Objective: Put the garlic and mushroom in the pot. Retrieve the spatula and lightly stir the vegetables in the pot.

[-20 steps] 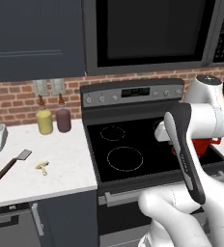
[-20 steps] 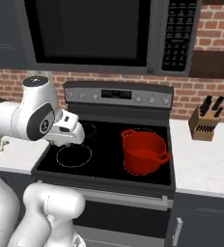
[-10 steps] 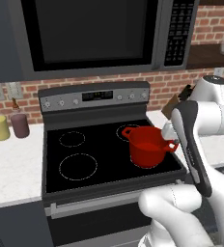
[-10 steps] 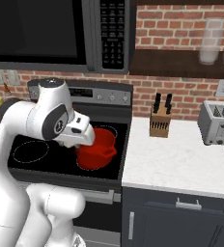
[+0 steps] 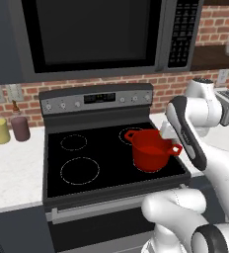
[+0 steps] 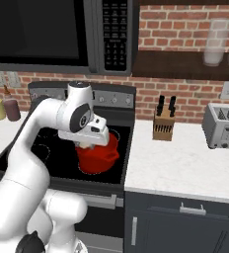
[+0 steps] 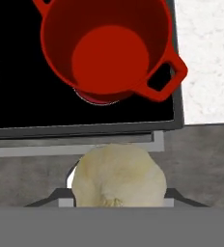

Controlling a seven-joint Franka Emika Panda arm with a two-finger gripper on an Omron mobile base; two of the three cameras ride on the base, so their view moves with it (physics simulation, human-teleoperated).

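Hand view: jaws closed on the garlic (image 7: 118, 176), root end toward the camera, hanging over the stove's front edge; red pot (image 7: 106, 48) upright on the right front burner, one handle toward the counter (image 7: 208, 58).

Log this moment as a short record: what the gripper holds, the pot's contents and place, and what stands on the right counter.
gripper: shut on the garlic
pot: red, empty inside, on the stove's front right burner
garlic versus pot: not yet over the pot's opening in the hand view
right counter: knife block, toaster
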